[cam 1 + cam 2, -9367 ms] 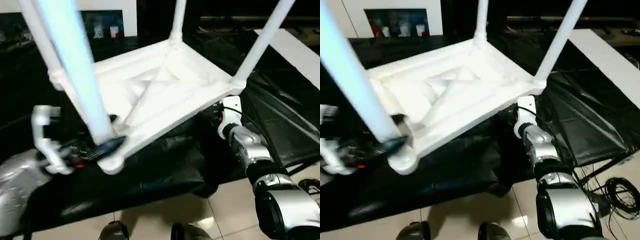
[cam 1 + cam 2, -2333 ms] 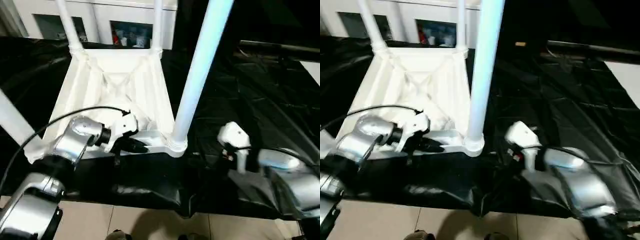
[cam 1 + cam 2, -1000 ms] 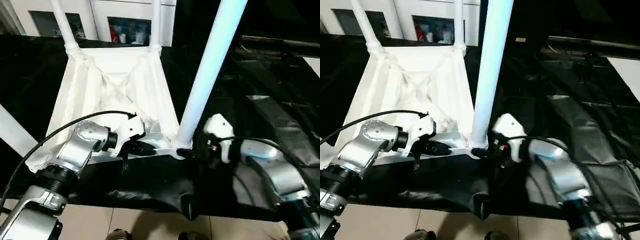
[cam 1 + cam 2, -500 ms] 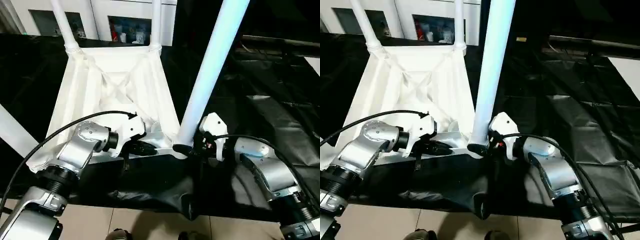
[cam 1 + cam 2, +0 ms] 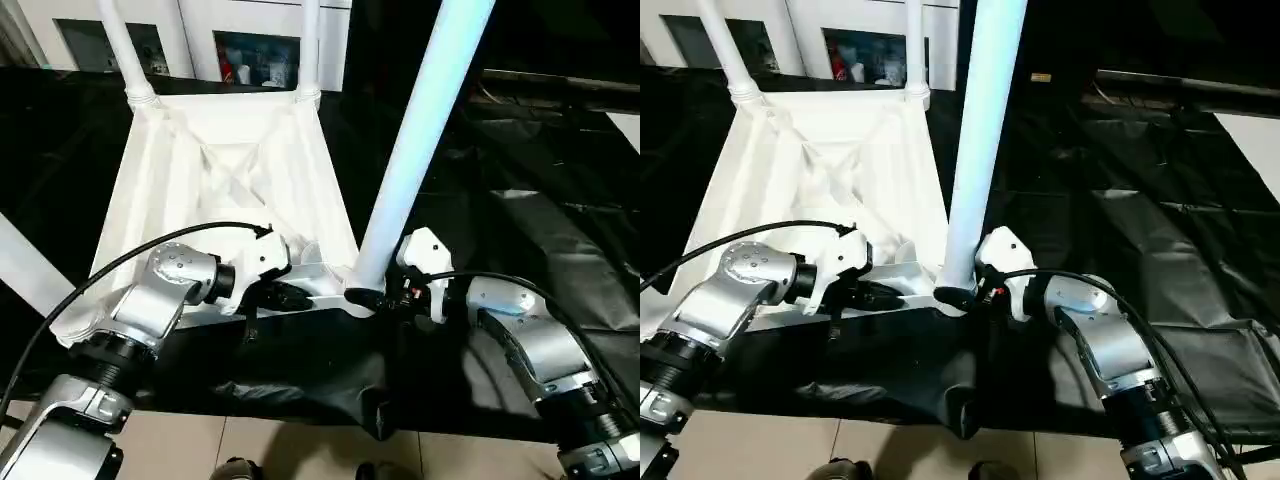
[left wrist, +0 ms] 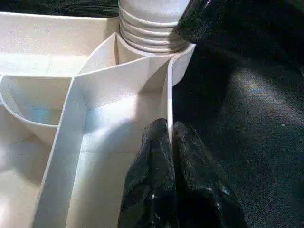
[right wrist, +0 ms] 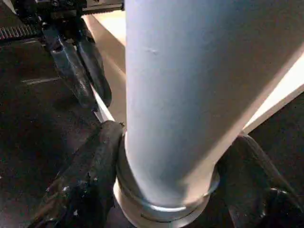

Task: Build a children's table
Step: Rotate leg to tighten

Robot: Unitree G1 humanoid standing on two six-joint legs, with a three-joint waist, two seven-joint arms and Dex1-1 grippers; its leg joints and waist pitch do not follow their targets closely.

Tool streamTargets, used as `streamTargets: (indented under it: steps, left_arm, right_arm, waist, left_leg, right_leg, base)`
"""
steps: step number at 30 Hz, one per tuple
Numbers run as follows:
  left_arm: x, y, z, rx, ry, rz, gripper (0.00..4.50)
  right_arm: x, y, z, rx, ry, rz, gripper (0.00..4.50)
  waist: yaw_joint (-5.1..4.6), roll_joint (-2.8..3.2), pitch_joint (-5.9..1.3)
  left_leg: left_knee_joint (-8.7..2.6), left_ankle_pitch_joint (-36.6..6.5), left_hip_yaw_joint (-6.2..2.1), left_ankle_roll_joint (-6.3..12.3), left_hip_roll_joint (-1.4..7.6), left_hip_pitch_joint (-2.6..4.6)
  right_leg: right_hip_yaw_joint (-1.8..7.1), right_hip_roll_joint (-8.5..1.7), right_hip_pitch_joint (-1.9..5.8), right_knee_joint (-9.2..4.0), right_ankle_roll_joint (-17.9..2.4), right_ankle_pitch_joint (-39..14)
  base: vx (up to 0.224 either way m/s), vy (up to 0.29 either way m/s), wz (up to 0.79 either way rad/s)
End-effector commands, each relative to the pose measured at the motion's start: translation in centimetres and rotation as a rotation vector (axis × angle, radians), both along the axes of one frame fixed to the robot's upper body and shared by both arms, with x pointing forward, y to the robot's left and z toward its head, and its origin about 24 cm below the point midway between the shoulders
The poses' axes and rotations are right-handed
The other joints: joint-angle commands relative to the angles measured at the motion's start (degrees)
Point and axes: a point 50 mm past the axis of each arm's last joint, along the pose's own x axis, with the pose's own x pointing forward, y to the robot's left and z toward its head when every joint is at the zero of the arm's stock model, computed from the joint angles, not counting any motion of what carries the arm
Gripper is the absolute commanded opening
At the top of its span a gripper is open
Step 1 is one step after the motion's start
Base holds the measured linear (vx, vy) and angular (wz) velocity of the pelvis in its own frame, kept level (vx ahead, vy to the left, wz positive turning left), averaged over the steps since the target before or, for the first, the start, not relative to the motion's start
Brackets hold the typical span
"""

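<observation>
The children's table lies upside down on black cloth, its ribbed underside (image 5: 230,170) facing up and its legs standing upright. My left gripper (image 5: 295,296) is shut on the thin near rim (image 6: 169,95) of the top, just beside the near right corner socket (image 6: 149,33). My right gripper (image 5: 368,297) is closed around the base of the near right leg (image 5: 420,130), one black finger (image 7: 85,185) on each side of its collar. Two far legs (image 5: 125,45) (image 5: 310,45) rise at the back, and a fourth leg (image 5: 25,270) crosses the left edge.
Black cloth (image 5: 520,150) covers the work surface and hangs over its near edge in folds. A white glass-door cabinet (image 5: 200,20) stands behind the table. Tiled floor (image 5: 300,450) runs along the bottom. A black cable (image 5: 90,280) loops over my left forearm.
My right gripper has moved left to the base of the near right leg and its fingers have narrowed around it. The left gripper has kept its hold on the rim.
</observation>
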Motion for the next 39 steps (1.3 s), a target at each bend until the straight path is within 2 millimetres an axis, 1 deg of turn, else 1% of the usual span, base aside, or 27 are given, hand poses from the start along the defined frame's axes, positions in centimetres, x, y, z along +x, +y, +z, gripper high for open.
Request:
streamTargets:
  steps: [1,4,5,6,7,9,11,12,13,15,17,18,20,21,22,24,25,26,27,29,31,32,34,35,37,38,39]
  left_arm:
    - [-0.4,0.5,-0.9,0.024,0.036,0.017,0.0]
    - [0.2,0.4,-0.9,0.01,0.014,0.099,0.0]
    - [0.3,0.4,-0.9,0.008,0.013,0.116,0.0]
    - [0.7,0.2,-1.0,0.002,0.012,0.169,0.0]
    - [0.8,0.0,-1.0,0.002,0.007,0.186,0.0]
    - [1.4,-0.6,-1.1,0.001,-0.008,0.251,0.0]
    - [1.8,-1.6,-1.3,0.003,-0.017,0.296,0.0]
    - [1.8,-1.6,-1.3,0.004,-0.018,0.298,0.0]
    - [2.0,-2.0,-1.3,0.008,-0.021,0.317,0.0]
    - [2.7,-2.9,-1.5,0.029,-0.052,0.369,0.0]
    - [2.9,-3.5,-1.6,0.041,-0.055,0.395,0.0]
    - [3.1,-3.9,-1.6,0.049,-0.057,0.413,0.0]
    - [3.3,-4.3,-1.7,0.056,-0.052,0.434,0.0]
    - [3.4,-4.3,-1.6,0.068,-0.056,0.441,0.0]
    - [3.4,-4.3,-1.7,0.076,-0.052,0.442,0.0]
    - [3.3,-4.1,-1.7,0.085,-0.041,0.435,0.0]
    - [3.1,-3.9,-1.8,0.095,-0.04,0.426,0.0]
    - [3.1,-3.9,-1.8,0.095,-0.04,0.426,0.0]
    - [2.9,-3.7,-1.9,0.104,-0.031,0.411,0.0]
    - [2.8,-3.4,-1.9,0.112,-0.025,0.403,0.0]
    - [2.4,-2.6,-2.0,0.13,-0.011,0.369,0.0]
    - [2.1,-2.1,-2.0,0.141,-0.003,0.342,0.0]
    - [1.8,-1.6,-2.0,0.147,0.005,0.317,0.0]
    - [1.6,-1.3,-1.9,0.151,0.006,0.296,0.0]
    - [1.1,-0.8,-1.8,0.149,0.023,0.257,0.0]
    - [0.5,-0.4,-1.6,0.148,0.029,0.199,0.0]
    - [0.4,-0.3,-1.6,0.148,0.034,0.186,0.0]
  right_arm:
    - [-0.1,-0.3,-0.7,-0.03,0.028,0.0,2.59]
    - [0.3,-0.2,-1.3,-0.006,0.04,-0.093,2.59]
    - [0.4,-0.2,-1.3,-0.001,0.04,-0.114,2.59]
    - [0.8,-0.1,-1.6,0.037,0.046,-0.207,2.59]
    - [0.9,0.0,-1.8,0.05,0.049,-0.24,2.59]
    - [1.3,0.4,-2.4,0.092,0.065,-0.363,2.59]
    - [1.6,1.1,-3.1,0.118,0.082,-0.473,2.57]
    - [1.6,1.2,-3.1,0.119,0.083,-0.482,2.57]
    - [1.8,1.5,-3.4,0.123,0.088,-0.522,2.57]
    - [2.3,2.5,-4.0,0.12,0.093,-0.65,2.57]
    - [2.7,3.4,-4.3,0.124,0.105,-0.713,2.57]
    - [3.0,4.1,-4.4,0.122,0.111,-0.746,2.57]
    - [3.4,5.0,-4.3,0.125,0.118,-0.782,2.57]
    - [3.5,5.6,-4.0,0.153,0.126,-0.762,2.57]
    - [3.6,6.0,-3.8,0.168,0.124,-0.733,2.57]
    - [3.6,6.3,-3.5,0.185,0.116,-0.708,2.57]
    - [3.6,6.3,-3.3,0.207,0.116,-0.698,3.13]
    - [3.6,6.3,-3.3,0.207,0.116,-0.698,3.13]
    - [3.6,6.1,-2.8,0.228,0.097,-0.688,3.3]
    - [3.7,6.0,-2.5,0.236,0.077,-0.678,3.36]
    - [3.7,5.1,-1.5,0.251,0.044,-0.646,3.48]
    - [3.7,4.3,-0.8,0.252,0.021,-0.614,3.63]
    - [3.3,3.6,-0.3,0.244,0.025,-0.545,3.8]
    - [3.0,3.1,-0.1,0.231,0.031,-0.499,3.8]
    - [2.4,2.0,0.2,0.173,0.026,-0.4,3.91]
    - [1.8,0.9,0.4,0.105,-0.01,-0.302,3.91]
    - [1.6,0.6,0.5,0.089,-0.017,-0.277,3.91]
  waist:
    - [0.0,-0.18,-3.05]
    - [-0.08,-0.23,-2.83]
    - [-0.07,-0.2,-2.71]
    - [-0.15,-0.27,-2.45]
    - [-0.25,-0.31,-2.4]
    - [-0.31,-0.37,-2.26]
    - [-0.44,-0.45,-1.89]
    - [-0.43,-0.56,-1.97]
    - [-0.35,-0.33,-1.82]
    - [-0.68,-0.41,-1.62]
    - [-0.55,-0.58,-1.71]
    - [-0.72,-0.39,-1.34]
    - [-0.76,-0.55,-1.3]
    - [-0.74,-0.43,-1.31]
    - [-0.81,-0.46,-1.36]
    - [-0.84,-0.43,-1.48]
    - [-0.88,-0.41,-1.48]
    - [-0.88,-0.41,-1.48]
    - [-0.92,-0.43,-1.58]
    - [-1.11,-0.34,-1.59]
    - [-1.27,-0.27,-1.66]
    - [-1.39,-0.3,-1.65]
    - [-1.45,-0.23,-1.7]
    - [-1.34,-0.16,-1.79]
    - [-1.29,-0.2,-1.72]
    - [-1.26,0.03,-1.74]
    - [-1.05,-0.04,-1.66]
  left_leg:
    - [-4.96,-10.3,-0.43,2.83,2.79,0.96]
    - [-5.06,-10.9,-0.38,2.73,2.77,0.94]
    - [-5.18,-12.0,-0.4,2.24,2.77,1.0]
    - [-5.34,-13.4,-0.42,1.65,2.75,0.96]
    - [-5.43,-14.2,-0.47,1.27,2.7,0.94]
    - [-5.66,-16.5,-0.76,-0.21,2.62,1.04]
    - [-5.9,-17.4,-0.8,-0.89,2.57,1.05]
    - [-5.89,-17.7,-0.85,-1.02,2.53,1.11]
    - [-6.03,-17.6,-0.98,-1.12,2.52,1.08]
    - [-6.21,-17.8,-0.88,-1.57,2.38,1.03]
    - [-6.23,-17.4,-0.93,-1.73,2.32,1.06]
    - [-6.43,-17.6,-0.9,-1.92,2.29,1.01]
    - [-6.55,-18.2,-1.04,-2.21,2.23,0.94]
    - [-6.58,-18.3,-0.99,-2.18,2.32,1.09]
    - [-6.6,-18.0,-1.02,-2.05,2.32,1.03]
    - [-6.62,-14.8,-0.86,-1.3,2.38,0.87]
    - [-6.57,-14.1,-0.74,-0.9,2.34,0.83]
    - [-6.57,-14.1,-0.74,-0.9,2.34,0.83]
    - [-6.49,-12.7,-0.71,-0.31,2.31,0.71]
    - [-6.54,-12.1,-0.71,0.12,2.41,0.65]
    - [-6.53,-12.3,-0.67,0.25,2.49,0.85]
    - [-6.51,-11.9,-0.68,0.57,2.52,0.62]
    - [-6.37,-9.8,-0.62,1.21,2.47,0.64]
    - [-6.12,-8.4,-0.52,1.82,2.54,0.84]
    - [-5.88,-5.6,-0.4,3.42,2.55,0.82]
    - [-5.82,-4.8,-0.41,3.63,2.55,0.8]
    - [-5.7,-4.5,-0.36,4.23,2.68,0.88]
  right_leg:
    - [1.9,-3.16,2.37,-3.84,-14.9,-8.5]
    - [1.94,-3.11,2.24,-3.98,-14.8,-9.7]
    - [1.95,-3.14,2.1,-4.2,-14.4,-11.7]
    - [2.01,-3.18,1.92,-4.48,-13.8,-14.6]
    - [2.04,-3.19,1.89,-4.6,-13.3,-16.2]
    - [2.11,-3.4,1.6,-5.21,-10.9,-22.5]
    - [2.18,-3.3,1.1,-5.56,-9.6,-25.0]
    - [2.15,-3.3,1.12,-5.68,-9.2,-25.7]
    - [2.18,-3.35,1.07,-5.74,-8.5,-26.1]
    - [2.23,-3.11,0.74,-5.91,-8.0,-25.4]
    - [2.16,-3.08,0.98,-5.92,-7.7,-25.1]
    - [2.17,-3.0,0.63,-5.92,-7.6,-24.5]
    - [2.07,-2.95,0.81,-5.93,-7.1,-24.4]
    - [2.12,-2.93,0.7,-5.85,-7.0,-23.0]
    - [2.08,-2.89,0.87,-5.76,-7.2,-21.9]
    - [1.94,-2.73,1.35,-5.37,-8.4,-15.0]
    - [1.94,-2.7,1.47,-5.29,-9.1,-13.1]
    - [1.94,-2.7,1.47,-5.29,-9.1,-13.1]
    - [1.89,-2.78,1.77,-5.12,-9.8,-11.1]
    - [1.84,-2.78,1.9,-5.03,-10.7,-9.7]
    - [1.83,-2.78,1.99,-5.05,-11.3,-9.7]
    - [1.84,-2.78,2.18,-4.93,-11.6,-8.8]
    - [1.8,-2.7,2.39,-4.68,-12.4,-5.8]
    - [1.79,-2.67,2.52,-4.46,-13.2,-3.2]
    - [1.71,-2.62,2.89,-4.03,-14.6,1.2]
    - [1.72,-2.69,2.91,-3.91,-15.0,2.0]
    - [1.67,-2.69,3.08,-3.88,-15.3,3.3]
  base:
    - [0.0,0.0,0.0]
    - [0.0,0.0,0.0]
    - [0.0,0.0,0.0]
    - [0.0,0.0,0.0]
    - [0.0,0.0,0.0]
    - [0.0,0.0,0.0]
    - [0.0,0.0,0.0]
    - [0.0,0.0,0.0]
    - [0.0,0.0,0.0]
    - [0.0,0.0,0.0]
    - [0.0,0.0,0.0]
    - [0.0,0.0,0.0]
    - [0.0,0.0,0.0]
    - [0.0,0.0,0.0]
    - [0.0,0.0,0.0]
    - [0.0,0.0,0.0]
    - [0.0,0.0,0.0]
    - [0.0,0.0,0.0]
    - [0.0,0.0,0.0]
    - [0.0,0.0,0.0]
    - [0.0,0.0,0.0]
    - [0.0,0.0,0.0]
    - [0.0,0.0,0.0]
    - [0.0,0.0,0.0]
    - [0.0,0.0,0.0]
    - [0.0,0.0,0.0]
    - [0.0,0.0,0.0]
